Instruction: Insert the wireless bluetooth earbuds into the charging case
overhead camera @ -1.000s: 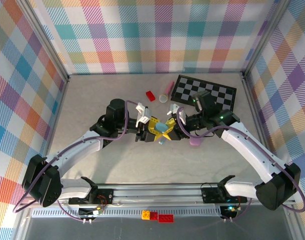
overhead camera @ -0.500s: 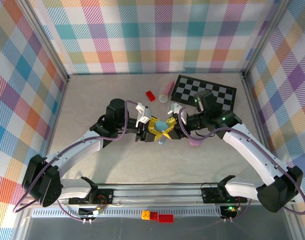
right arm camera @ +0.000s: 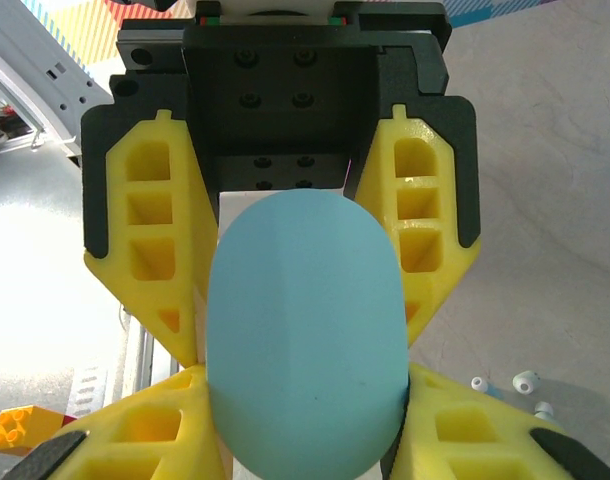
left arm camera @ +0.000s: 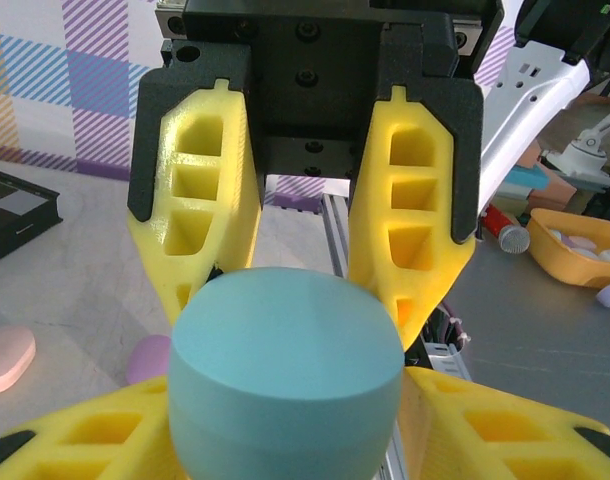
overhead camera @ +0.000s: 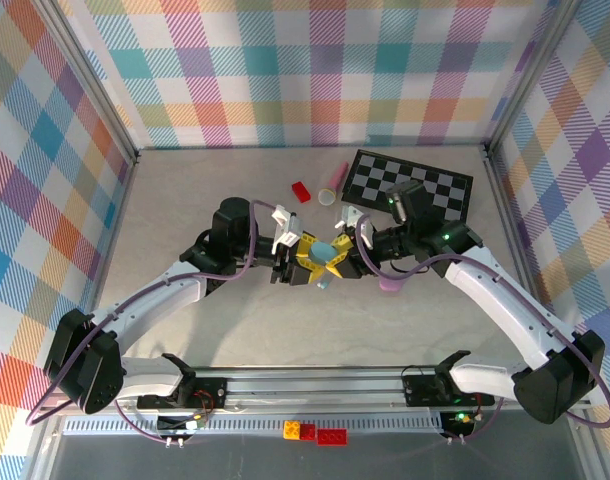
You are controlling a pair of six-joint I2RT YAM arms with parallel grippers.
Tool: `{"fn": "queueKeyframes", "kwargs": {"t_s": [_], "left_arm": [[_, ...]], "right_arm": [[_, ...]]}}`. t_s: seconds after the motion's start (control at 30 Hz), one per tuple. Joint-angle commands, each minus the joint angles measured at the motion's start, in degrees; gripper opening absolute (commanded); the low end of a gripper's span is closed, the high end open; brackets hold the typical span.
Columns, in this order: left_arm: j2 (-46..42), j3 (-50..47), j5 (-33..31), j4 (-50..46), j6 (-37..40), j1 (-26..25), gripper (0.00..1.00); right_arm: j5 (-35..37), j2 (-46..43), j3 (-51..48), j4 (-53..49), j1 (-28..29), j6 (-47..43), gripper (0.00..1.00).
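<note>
A teal oval charging case (overhead camera: 328, 252) hangs above the middle of the table between my two grippers. My left gripper (overhead camera: 310, 258) comes in from the left and is part open at the case (left arm camera: 285, 370), not yet gripping it. My right gripper (overhead camera: 347, 258) faces it from the right, shut on the case (right arm camera: 305, 340), which its fingers (right arm camera: 485, 430) press. The case looks closed. Tiny whitish earbuds (right arm camera: 525, 380) lie on the table below it.
A checkerboard (overhead camera: 409, 183) lies at the back right, with a red brick (overhead camera: 301, 191) and a pink case (overhead camera: 334, 178) to its left. A purple case (overhead camera: 391, 284) sits under the right arm. A small teal piece (overhead camera: 322, 284) lies just below the grippers.
The right wrist has shifted slightly. The teal case stays held by the right gripper in the same place.
</note>
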Motion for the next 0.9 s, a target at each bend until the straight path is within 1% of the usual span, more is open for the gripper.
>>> {"fn": "queueKeyframes", "kwargs": {"t_s": [0.0,0.07,0.2,0.3,0.53,0.57,0.63,0.87], "left_arm": [[0.2,1.7,2.9,2.5,0.0,-0.5,0.51],[0.3,1.8,3.3,2.5,0.0,-0.5,0.49],[0.5,1.6,3.7,2.4,0.1,-0.5,0.40],[0.5,1.6,3.9,2.2,0.4,-0.5,0.36],[0.4,1.8,3.8,0.2,2.1,-0.3,0.35],[0.3,1.6,3.7,0.1,2.2,-0.3,0.35],[0.1,1.5,3.7,-0.1,2.6,-0.3,0.35],[-0.4,1.3,3.7,-0.6,3.3,-0.1,0.35]], "right_arm": [[0.0,0.8,0.0,-0.5,-0.1,-1.2,0.33],[0.1,1.0,0.1,-0.6,-0.1,-1.3,0.33],[0.1,1.0,0.2,-0.7,-0.1,-1.3,0.33],[0.3,0.7,0.1,-0.7,-0.1,-1.4,0.37],[-0.3,-1.0,-0.9,2.4,-0.3,1.8,0.57],[-0.2,-1.1,-0.9,2.6,-0.5,2.4,0.59],[0.1,-1.1,-0.9,2.9,-0.8,3.4,0.61],[0.8,-1.7,-1.3,5.3,-2.1,7.0,0.62]]}}
